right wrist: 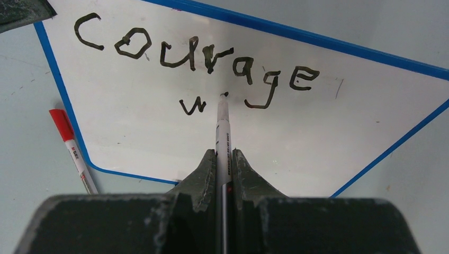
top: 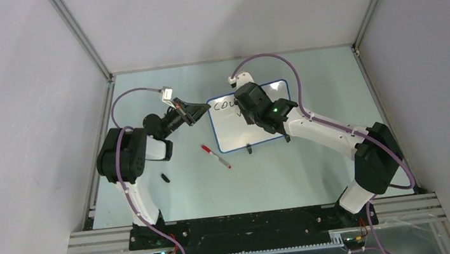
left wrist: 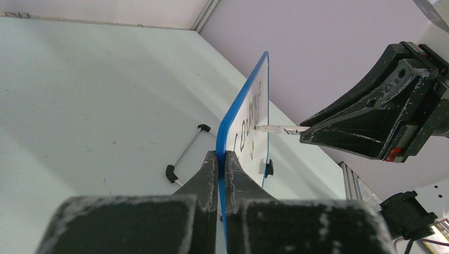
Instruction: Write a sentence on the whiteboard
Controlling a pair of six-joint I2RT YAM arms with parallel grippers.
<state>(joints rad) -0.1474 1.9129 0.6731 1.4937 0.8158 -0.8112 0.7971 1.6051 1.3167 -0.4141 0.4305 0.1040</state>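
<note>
Whiteboard (top: 231, 134) is being held near the far middle of the table (top: 292, 177), its left blue rim being clamped between the closed fingers of the left gripper (left wrist: 222, 156). Sentence (right wrist: 196, 55), reading "courage" with a "w" beneath, is being marked in black by a pen (right wrist: 222, 127) clamped in the right gripper (right wrist: 223, 154), its tip touching the board just right of the "w". Red-capped marker (right wrist: 69, 140) is being left lying on the table beside the board's near left corner.
</note>
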